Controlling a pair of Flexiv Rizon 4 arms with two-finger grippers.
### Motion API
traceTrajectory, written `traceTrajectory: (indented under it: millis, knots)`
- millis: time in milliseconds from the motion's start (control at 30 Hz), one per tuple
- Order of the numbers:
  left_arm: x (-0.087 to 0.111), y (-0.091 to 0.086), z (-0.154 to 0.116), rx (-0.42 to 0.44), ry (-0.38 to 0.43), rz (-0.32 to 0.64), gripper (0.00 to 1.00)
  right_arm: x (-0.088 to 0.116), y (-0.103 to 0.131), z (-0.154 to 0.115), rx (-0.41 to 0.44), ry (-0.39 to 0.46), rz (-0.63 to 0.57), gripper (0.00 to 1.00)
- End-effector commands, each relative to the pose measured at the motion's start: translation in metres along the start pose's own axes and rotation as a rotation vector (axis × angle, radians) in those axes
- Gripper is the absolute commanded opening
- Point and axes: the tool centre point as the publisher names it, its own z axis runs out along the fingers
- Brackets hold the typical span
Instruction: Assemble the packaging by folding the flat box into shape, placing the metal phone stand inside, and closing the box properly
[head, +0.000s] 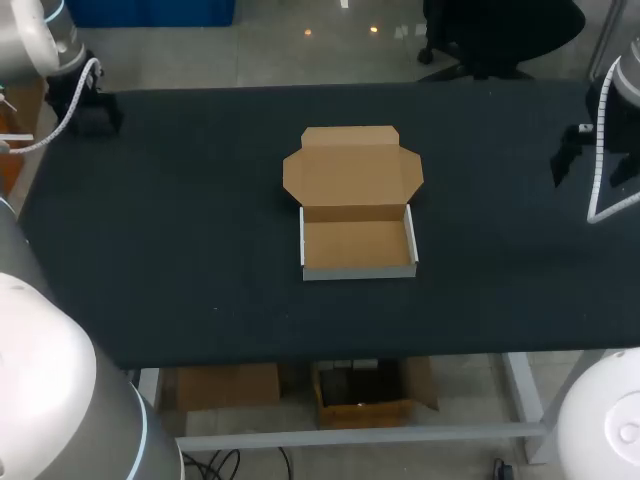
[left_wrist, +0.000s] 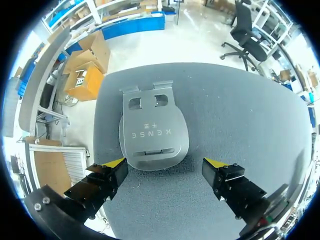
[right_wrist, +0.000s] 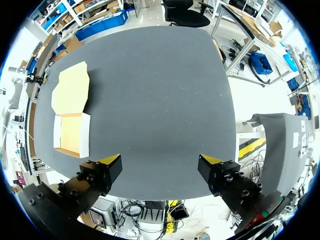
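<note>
- Spanning the reach of both arms, the dark table (head: 200, 250) carries the work.
- The box (head: 357, 245), folded with its lid open, lies well to the left of my right pincer (right_wrist: 160, 161), whose fingers are apart. It is light card and would crush easily, I judge.
- The metal phone stand (left_wrist: 153, 131) lies flat just ahead of my left pincer (left_wrist: 164, 165), fingers apart. It is probably stiff and slick, so I'd grip its side edges.

From above and behind we look steeply down on the whole table (head: 200, 250), with the box (head: 357, 245) near its middle. Our left wrist camera sits low and close over one corner of the table, facing down past the left gripper (left_wrist: 165, 170) at the phone stand (left_wrist: 152, 132) just ahead. Our right wrist camera hangs higher near the table's edge, looking past the right gripper (right_wrist: 160, 167) across nearly the full top. It shares the box with the head view.
</note>
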Motion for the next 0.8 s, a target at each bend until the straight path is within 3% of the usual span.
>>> traceTrajectory:
  millis: [33,800]
  knots:
    - [-0.003,-0.01,0.006,-0.159,0.003,0.0,1.0,0.0,0.0,-0.001,0.004,-0.002,0.0,1.0]
    - [-0.003,-0.022,0.01,-0.129,0.008,0.003,1.0,0.0,0.0,-0.001,0.004,-0.002,0.0,1.0]
